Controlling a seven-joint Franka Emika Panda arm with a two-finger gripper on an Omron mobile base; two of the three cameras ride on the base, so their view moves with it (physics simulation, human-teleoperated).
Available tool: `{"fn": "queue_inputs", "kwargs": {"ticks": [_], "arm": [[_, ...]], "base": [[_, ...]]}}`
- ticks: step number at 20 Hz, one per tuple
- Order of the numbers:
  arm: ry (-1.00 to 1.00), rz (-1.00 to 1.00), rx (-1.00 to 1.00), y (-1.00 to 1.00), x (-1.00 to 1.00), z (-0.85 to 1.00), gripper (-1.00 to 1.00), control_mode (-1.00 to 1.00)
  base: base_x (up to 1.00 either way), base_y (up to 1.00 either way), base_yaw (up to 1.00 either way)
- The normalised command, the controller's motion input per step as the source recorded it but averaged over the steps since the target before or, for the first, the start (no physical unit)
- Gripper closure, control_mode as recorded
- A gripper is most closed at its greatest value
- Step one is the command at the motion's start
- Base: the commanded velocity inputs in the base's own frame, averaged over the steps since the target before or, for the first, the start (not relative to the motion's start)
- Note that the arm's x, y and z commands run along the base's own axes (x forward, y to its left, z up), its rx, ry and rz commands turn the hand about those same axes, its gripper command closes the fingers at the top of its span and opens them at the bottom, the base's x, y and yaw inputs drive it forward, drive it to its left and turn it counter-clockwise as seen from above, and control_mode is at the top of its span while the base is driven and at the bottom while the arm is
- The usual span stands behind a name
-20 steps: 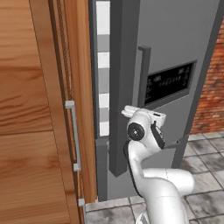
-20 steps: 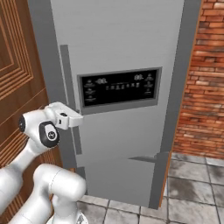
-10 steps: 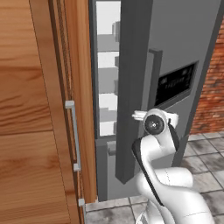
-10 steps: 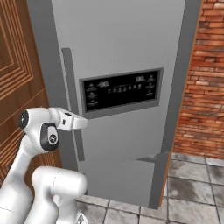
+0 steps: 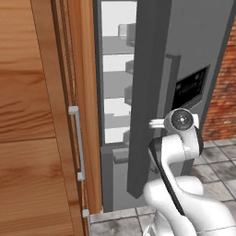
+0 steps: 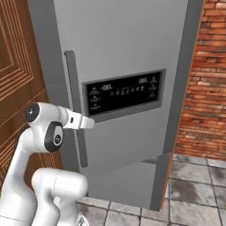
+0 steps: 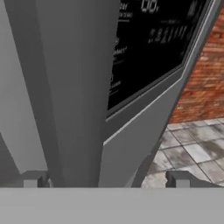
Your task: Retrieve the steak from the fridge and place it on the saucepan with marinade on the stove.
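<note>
The fridge (image 6: 128, 57) stands with its grey steel door swung partly away from the body, so that in the left base view a tall gap shows the white inside and its shelves (image 5: 115, 46) stacked one above another. Small pale shapes sit on those shelves, too blurred to name; the steak cannot be made out among them.

The jaws (image 7: 105, 178) are spread wide apart and hold nothing. In the hand view the two dark fingertips (image 7: 33, 178) rise at either side of the long vertical handle (image 7: 74, 87), which runs up between them, just ahead of the jaws; whether the tips touch the bar cannot be told. Beyond the jaws and off to one side lies the black dispenser panel (image 7: 148, 48), and past the door's edge the red brick wall (image 7: 203, 83) and the grey tiled floor (image 7: 188, 153).

In the right base view the white hand reaches forward to the handle (image 6: 74, 110) at about the height of the panel's (image 6: 123, 92) lower edge, its tip lying against or just in front of the bar. In the left base view the wrist sits close in front of the door's outer face, beside the handle (image 5: 171, 83).

To the far side of the gap from the jaws stands a wooden cabinet (image 5: 37, 120) with a small metal pull (image 5: 77, 143), close against the fridge's body.
</note>
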Motion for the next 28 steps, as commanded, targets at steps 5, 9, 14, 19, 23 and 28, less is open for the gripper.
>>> {"fn": "queue_inputs", "kwargs": {"ticks": [5, 9, 14, 19, 23, 28], "arm": [[0.29, 0.0, 0.0, 0.66, -1.0, 1.0, -1.0, -1.0], [0.07, 0.0, -0.02, 0.54, -0.8, 0.87, -1.0, -1.0], [-0.06, 0.0, 0.0, 0.0, -0.2, 0.07, -1.0, -1.0], [-0.39, 0.0, 0.07, 0.0, -1.0, 0.84, -1.0, -1.0], [-0.47, -0.02, 0.15, 0.08, -1.0, 1.0, -1.0, -1.0], [-0.37, -0.14, 0.14, 0.71, -0.85, 0.89, -1.0, -1.0]], "base": [[0.0, 0.0, 0.0], [0.0, 0.0, 0.0], [0.0, 0.0, 0.0], [0.0, 0.0, 0.0], [0.0, 0.0, 0.0], [0.0, 0.0, 0.0]]}}
